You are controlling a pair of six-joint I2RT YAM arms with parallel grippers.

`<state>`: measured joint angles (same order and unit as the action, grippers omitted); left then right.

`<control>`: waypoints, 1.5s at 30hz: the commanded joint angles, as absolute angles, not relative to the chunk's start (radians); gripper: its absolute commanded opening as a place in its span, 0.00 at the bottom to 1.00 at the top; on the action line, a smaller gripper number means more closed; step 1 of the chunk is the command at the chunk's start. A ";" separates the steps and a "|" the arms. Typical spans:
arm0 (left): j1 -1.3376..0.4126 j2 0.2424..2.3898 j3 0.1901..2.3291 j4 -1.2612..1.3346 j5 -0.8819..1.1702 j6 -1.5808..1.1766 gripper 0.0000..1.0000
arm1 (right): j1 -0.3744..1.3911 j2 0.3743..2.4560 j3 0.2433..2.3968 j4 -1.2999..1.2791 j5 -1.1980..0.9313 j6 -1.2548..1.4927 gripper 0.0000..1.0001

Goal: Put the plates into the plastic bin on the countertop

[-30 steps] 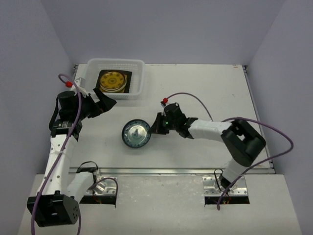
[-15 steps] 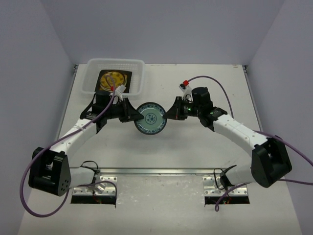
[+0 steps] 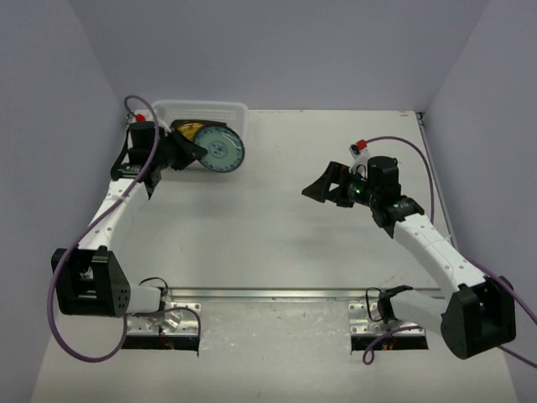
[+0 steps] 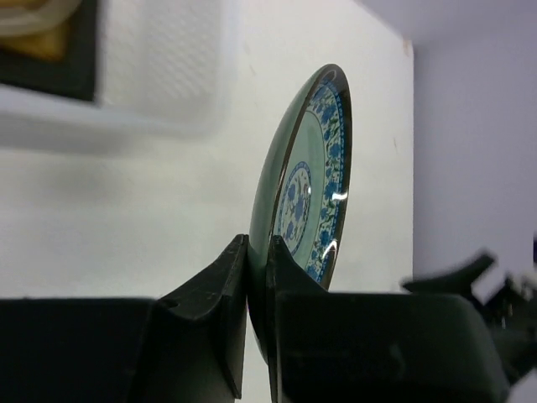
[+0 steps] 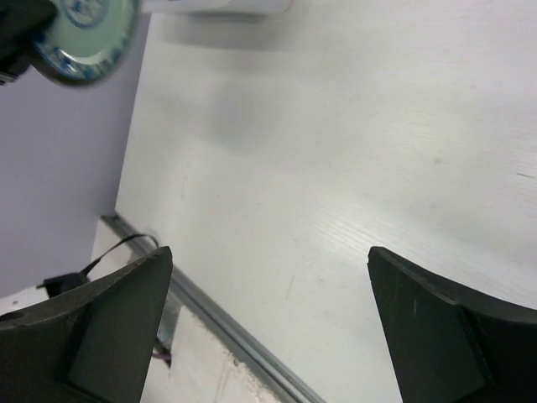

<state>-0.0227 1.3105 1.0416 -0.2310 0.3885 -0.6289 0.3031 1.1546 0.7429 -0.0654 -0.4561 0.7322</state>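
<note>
A blue patterned plate (image 3: 220,151) hangs tilted on edge over the right part of the plastic bin (image 3: 239,107), at the countertop's (image 3: 336,243) back left. My left gripper (image 3: 198,149) is shut on this plate's rim. In the left wrist view both fingers (image 4: 231,277) pinch the edge of the plate (image 4: 315,189). Stacked plates lie in the bin, a yellow-brown one (image 3: 188,128) on a dark square one (image 4: 50,74). My right gripper (image 3: 323,186) stands open and empty over the countertop's right middle. Its wrist view shows my right gripper (image 5: 268,256) with jaws wide apart and the blue plate (image 5: 84,34) far off.
A metal rail (image 3: 310,294) runs along the countertop's near edge, also seen as the rail (image 5: 235,332) in the right wrist view. Grey walls close in the left, back and right sides. Purple cables trail from both arms.
The right gripper let go of the blue plate and drew back to the right. The left gripper shut on the plate and carried it back-left to the bin.
</note>
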 commanded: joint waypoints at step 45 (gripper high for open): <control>-0.065 0.895 0.997 -0.490 0.050 -0.264 1.00 | 0.221 0.733 0.987 -0.676 0.089 0.258 0.99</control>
